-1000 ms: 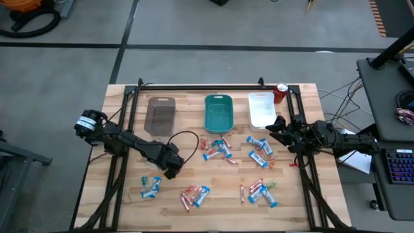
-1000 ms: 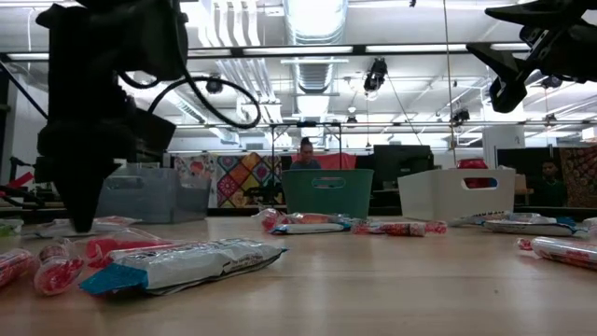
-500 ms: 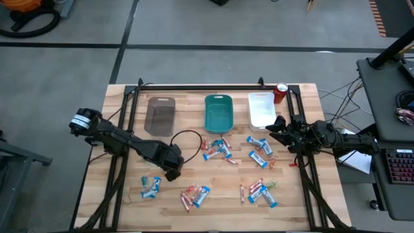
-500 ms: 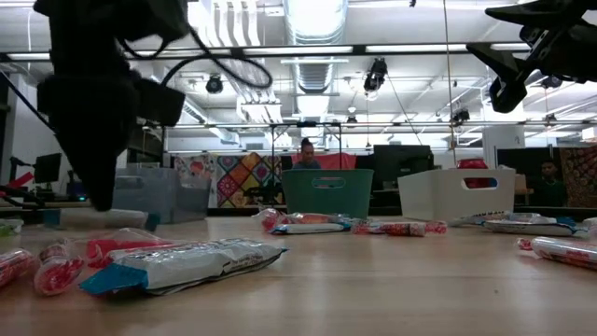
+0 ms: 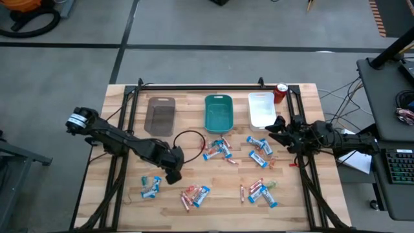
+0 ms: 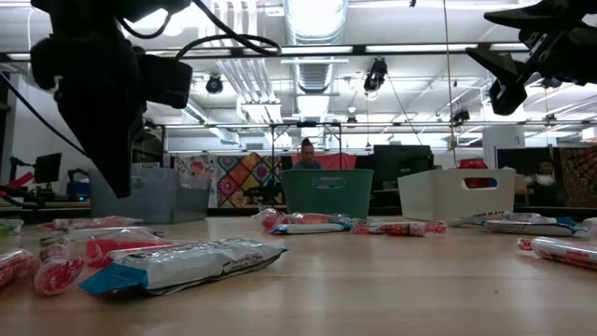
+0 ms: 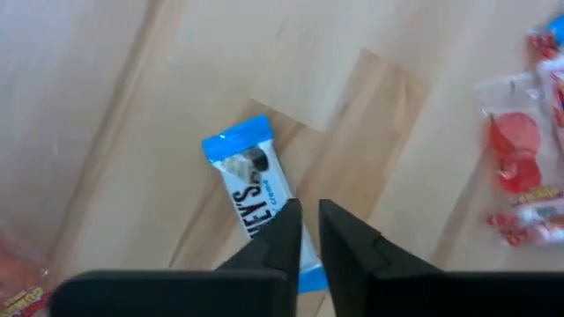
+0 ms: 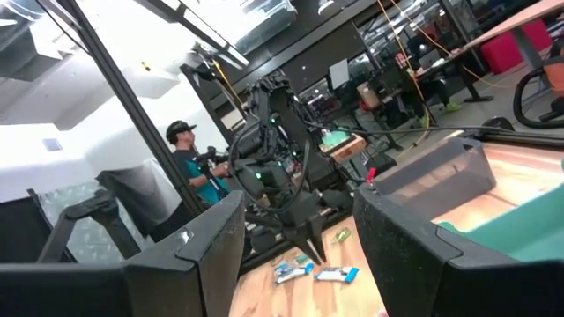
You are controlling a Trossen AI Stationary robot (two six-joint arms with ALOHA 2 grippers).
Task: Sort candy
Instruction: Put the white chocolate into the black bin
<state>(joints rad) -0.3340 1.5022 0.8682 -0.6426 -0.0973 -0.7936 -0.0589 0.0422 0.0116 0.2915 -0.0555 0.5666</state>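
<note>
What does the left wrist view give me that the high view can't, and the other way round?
Only the left wrist view: the left gripper has its fingers nearly together over a blue-and-white bar; whether they pinch it is unclear. A red candy lies off to one side.

Only the high view: the brown tray, teal tray, white tray and red can along the far edge, scattered candy, and the right gripper waiting open near the white tray.

Both: the left gripper low over the wooden table.

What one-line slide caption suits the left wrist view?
Left gripper, fingers nearly closed, poised above a blue-and-white candy bar on the wooden table.
</note>
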